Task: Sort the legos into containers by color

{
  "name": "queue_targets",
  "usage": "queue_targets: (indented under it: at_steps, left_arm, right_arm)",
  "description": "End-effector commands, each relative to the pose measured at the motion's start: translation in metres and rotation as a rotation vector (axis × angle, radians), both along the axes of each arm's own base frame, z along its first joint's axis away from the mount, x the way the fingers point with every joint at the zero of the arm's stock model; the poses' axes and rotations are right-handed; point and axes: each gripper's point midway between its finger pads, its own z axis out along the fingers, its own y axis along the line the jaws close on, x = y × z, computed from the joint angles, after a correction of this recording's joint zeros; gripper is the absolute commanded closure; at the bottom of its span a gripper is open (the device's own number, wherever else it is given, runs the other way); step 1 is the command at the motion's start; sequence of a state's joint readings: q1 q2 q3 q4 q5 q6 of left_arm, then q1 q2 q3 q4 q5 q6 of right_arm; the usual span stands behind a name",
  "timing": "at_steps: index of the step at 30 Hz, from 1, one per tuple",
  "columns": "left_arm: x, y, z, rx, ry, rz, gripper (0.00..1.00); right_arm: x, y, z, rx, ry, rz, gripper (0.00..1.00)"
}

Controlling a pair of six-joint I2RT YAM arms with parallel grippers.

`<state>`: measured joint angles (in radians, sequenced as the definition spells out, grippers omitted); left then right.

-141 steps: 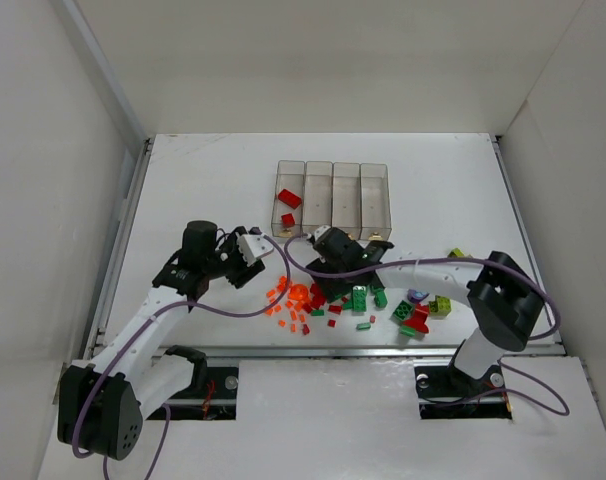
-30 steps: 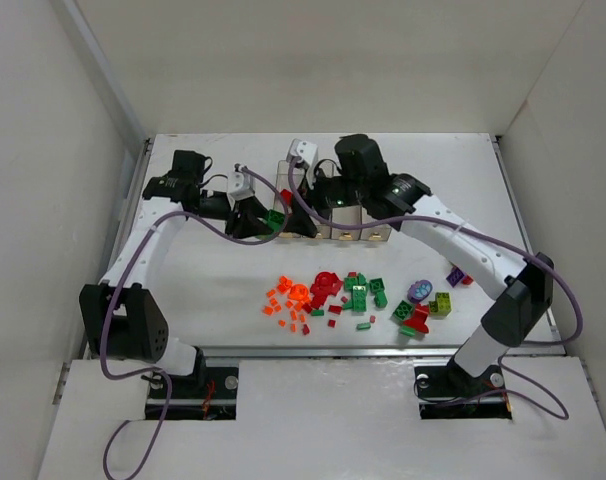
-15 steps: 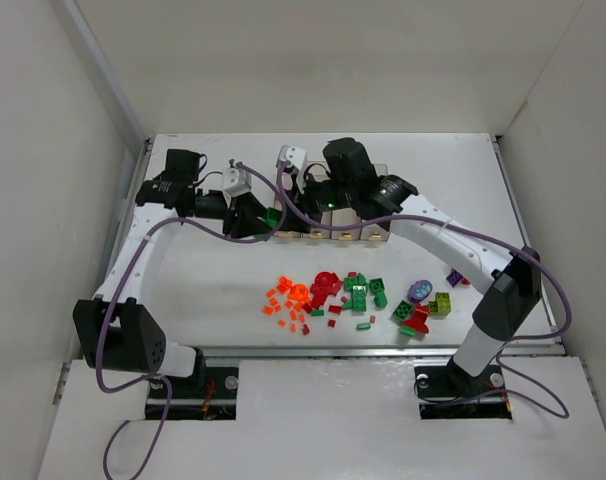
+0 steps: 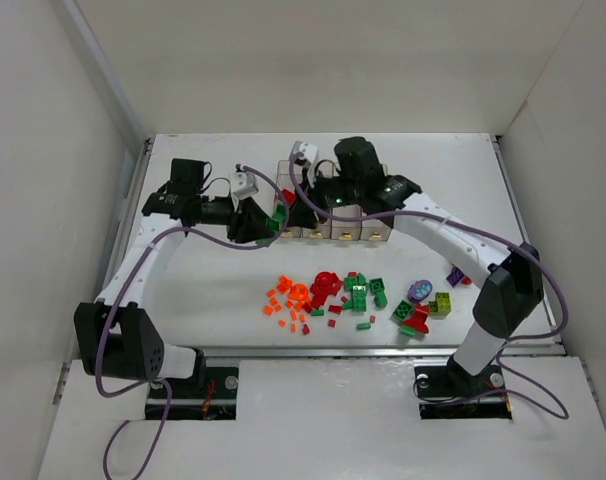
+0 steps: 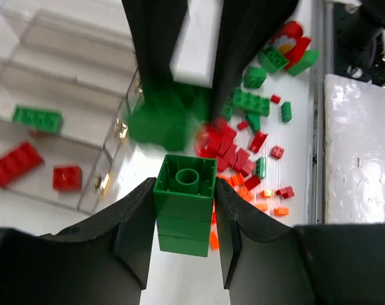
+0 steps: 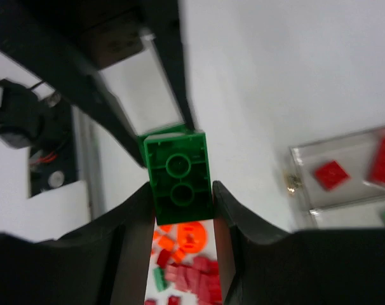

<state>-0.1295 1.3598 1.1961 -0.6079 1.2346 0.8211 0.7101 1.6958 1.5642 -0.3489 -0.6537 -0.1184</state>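
Left wrist view shows the dark green stacked plastic brick (image 5: 183, 213) pinched between the narrowly parted jaws of the left gripper (image 5: 184, 190), in the air just beside the row of clear plastic bins (image 5: 59, 82). The right gripper (image 6: 182, 190) looks clamped on its other end. If the two pull unevenly, I reckon the brick could snap loose and drop onto the white table (image 4: 203, 290). Both arms reach far forward, wrists meeting nose to nose.

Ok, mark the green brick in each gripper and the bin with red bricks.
Left-held green brick (image 5: 183, 222): left wrist view, side face.
Right-held green brick (image 6: 178, 178): right wrist view, hollow underside.
Red-brick bin (image 5: 97, 175): left wrist view, end wall.
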Motion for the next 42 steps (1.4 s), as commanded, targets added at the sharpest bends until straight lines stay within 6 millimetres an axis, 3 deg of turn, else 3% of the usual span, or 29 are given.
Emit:
queue_targets:
  at_steps: [1,4,8,9,13,15,16,18,20,21,22,23,24,27,28,31,35,36,38,39,40,42]
  left_arm:
    - [0.015,0.021,-0.034,0.110,0.093,0.171,1.00]
    - [0.022,0.027,-0.046,0.131,0.136,0.221,1.00]
    - [0.030,0.030,-0.051,0.137,0.152,0.240,1.00]
    - [0.037,0.033,-0.049,0.140,0.140,0.256,1.00]
    - [0.045,0.032,-0.038,0.124,0.137,0.272,1.00]
    - [0.049,0.031,-0.036,0.123,0.132,0.273,1.00]
    - [0.051,0.031,-0.035,0.120,0.141,0.277,1.00]
    - [0.053,0.034,-0.037,0.136,0.138,0.293,1.00]
    - [0.055,0.033,-0.034,0.134,0.129,0.294,1.00]
    - [0.056,0.033,-0.036,0.136,0.138,0.293,1.00]
    - [0.056,0.033,-0.037,0.136,0.138,0.293,1.00]
    - [0.058,0.033,-0.035,0.134,0.127,0.294,1.00]
    - [0.058,0.033,-0.035,0.134,0.127,0.294,1.00]
    - [0.059,0.035,-0.037,0.142,0.126,0.302,1.00]
    - [0.060,0.035,-0.040,0.146,0.127,0.298,1.00]
    - [0.061,0.034,-0.036,0.138,0.119,0.293,1.00]
    - [0.062,0.028,-0.020,0.101,0.084,0.258,1.00]
    - [0.060,0.027,-0.018,0.092,0.086,0.248,1.00]
    - [0.059,0.020,-0.003,0.048,0.077,0.206,1.00]
    - [0.058,0.018,0.003,0.032,0.069,0.190,1.00]
    - [0.055,0.016,0.008,0.018,0.071,0.175,1.00]
    - [0.050,0.010,0.024,-0.036,0.100,0.145,1.00]
  right_arm:
    - [0.059,-0.043,0.072,0.182,-0.117,-0.190,1.00]
    - [0.073,-0.054,0.074,0.189,-0.117,-0.227,1.00]
    - [0.113,-0.061,0.047,0.165,-0.043,-0.341,1.00]
    - [0.128,-0.055,0.026,0.147,0.019,-0.379,1.00]
    - [0.189,-0.066,-0.036,0.088,0.156,-0.588,1.00]
    - [0.208,-0.068,-0.047,0.063,0.181,-0.666,1.00]
    - [0.217,-0.067,-0.071,0.028,0.216,-0.692,0.98]
    - [0.229,-0.077,-0.089,-0.023,0.235,-0.755,0.97]
    - [0.237,-0.074,-0.101,-0.035,0.246,-0.756,0.92]
    - [0.238,-0.074,-0.109,-0.044,0.255,-0.757,0.79]
    - [0.234,-0.070,-0.105,-0.036,0.264,-0.731,0.72]
    - [0.235,-0.069,-0.114,-0.047,0.275,-0.731,0.63]
    - [0.233,-0.070,-0.116,-0.057,0.285,-0.732,0.45]
    - [0.232,-0.078,-0.125,-0.075,0.304,-0.744,0.31]
    - [0.232,-0.078,-0.119,-0.064,0.293,-0.743,0.24]
    - [0.226,-0.080,-0.103,-0.054,0.265,-0.725,0.13]
    - [0.208,-0.077,-0.066,-0.025,0.177,-0.614,0.12]
    - [0.197,-0.072,-0.059,-0.006,0.159,-0.541,0.12]
    - [0.173,-0.066,-0.024,0.017,0.031,-0.399,0.14]
    - [0.148,-0.050,-0.013,0.039,0.006,-0.280,0.14]
    - [0.130,-0.050,-0.003,0.047,-0.029,-0.226,0.14]
    - [0.105,-0.046,0.005,0.072,-0.054,-0.126,0.14]
